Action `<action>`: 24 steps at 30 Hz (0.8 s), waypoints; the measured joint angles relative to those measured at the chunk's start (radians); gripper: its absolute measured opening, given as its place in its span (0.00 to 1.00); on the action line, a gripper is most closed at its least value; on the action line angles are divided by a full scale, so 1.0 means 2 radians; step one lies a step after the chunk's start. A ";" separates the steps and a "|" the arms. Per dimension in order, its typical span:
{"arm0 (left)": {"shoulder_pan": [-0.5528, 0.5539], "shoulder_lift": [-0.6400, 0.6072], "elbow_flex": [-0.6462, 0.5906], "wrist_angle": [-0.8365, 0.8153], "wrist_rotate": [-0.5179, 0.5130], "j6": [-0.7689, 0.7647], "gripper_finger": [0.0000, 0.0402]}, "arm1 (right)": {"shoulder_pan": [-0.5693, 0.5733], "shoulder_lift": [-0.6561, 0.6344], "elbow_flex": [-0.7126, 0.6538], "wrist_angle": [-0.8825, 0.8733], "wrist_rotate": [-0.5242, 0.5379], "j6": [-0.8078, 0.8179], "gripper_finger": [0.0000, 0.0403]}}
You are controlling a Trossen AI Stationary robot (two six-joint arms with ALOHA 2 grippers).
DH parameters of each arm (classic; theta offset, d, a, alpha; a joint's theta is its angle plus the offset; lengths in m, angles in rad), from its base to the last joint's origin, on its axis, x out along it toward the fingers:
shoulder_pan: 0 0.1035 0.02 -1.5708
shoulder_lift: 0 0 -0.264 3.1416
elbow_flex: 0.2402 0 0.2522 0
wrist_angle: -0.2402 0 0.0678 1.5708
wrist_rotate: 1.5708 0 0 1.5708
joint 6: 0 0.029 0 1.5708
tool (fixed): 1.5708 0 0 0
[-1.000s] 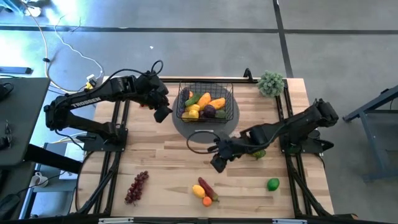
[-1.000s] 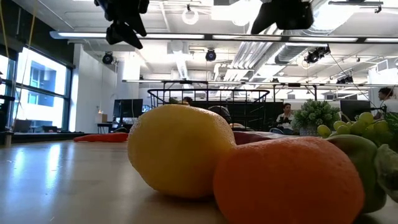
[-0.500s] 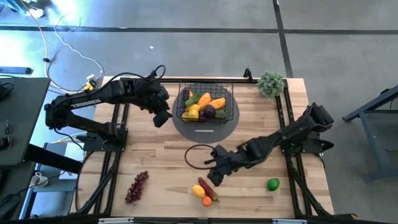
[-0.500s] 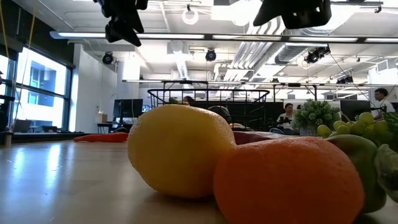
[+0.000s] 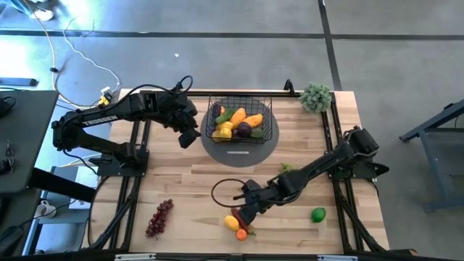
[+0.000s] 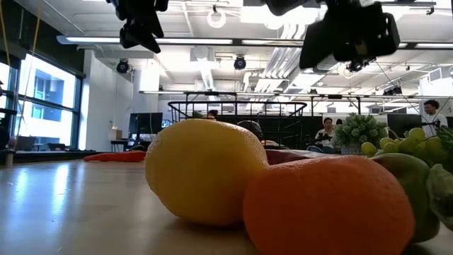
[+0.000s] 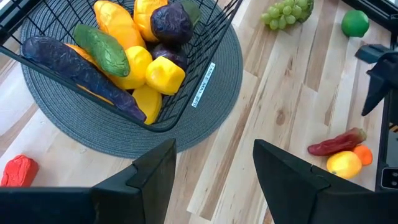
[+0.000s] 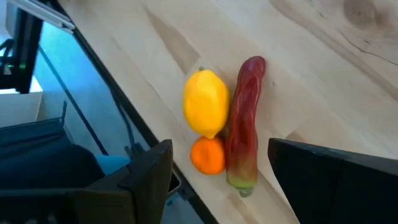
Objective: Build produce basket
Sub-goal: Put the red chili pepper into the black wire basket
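Observation:
The black wire basket point(image 5: 213, 116) stands on a round grey mat point(image 5: 217, 148) at the table's far middle. It holds lemons, a mango, an eggplant, a cucumber and a plum point(image 7: 163, 22). My left gripper point(image 5: 187, 135) hovers open just left of the basket, nothing between its fingers point(image 7: 214, 155). My right gripper point(image 5: 243, 211) stands open above a lemon point(image 8: 206, 109), a red chili point(image 8: 245, 130) and a small orange fruit point(image 8: 208, 155). These lie together on the wood near the front edge, clear of the fingers.
Purple grapes point(image 5: 159, 217) lie at the near left, a lime point(image 5: 317, 214) at the near right and green grapes point(image 5: 285, 167) behind my right arm. A potted plant point(image 5: 316, 96) stands at the far right corner. A red piece point(image 7: 18, 171) lies left of the mat.
My right gripper has gone down and toward the table's near edge and left, rolling as it went. It now hangs over the lemon, chili and orange, and the green grapes show behind its arm. Its fingers stay apart.

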 joint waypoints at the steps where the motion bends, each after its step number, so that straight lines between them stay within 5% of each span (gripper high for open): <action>1: 0.000 0.000 0.000 0.000 0.000 0.000 0.50 | 0.000 0.004 0.000 0.001 0.000 0.000 0.61; 24: 0.000 0.000 0.000 0.000 -0.030 0.000 0.50 | 0.000 0.092 0.000 0.053 -0.051 0.002 0.61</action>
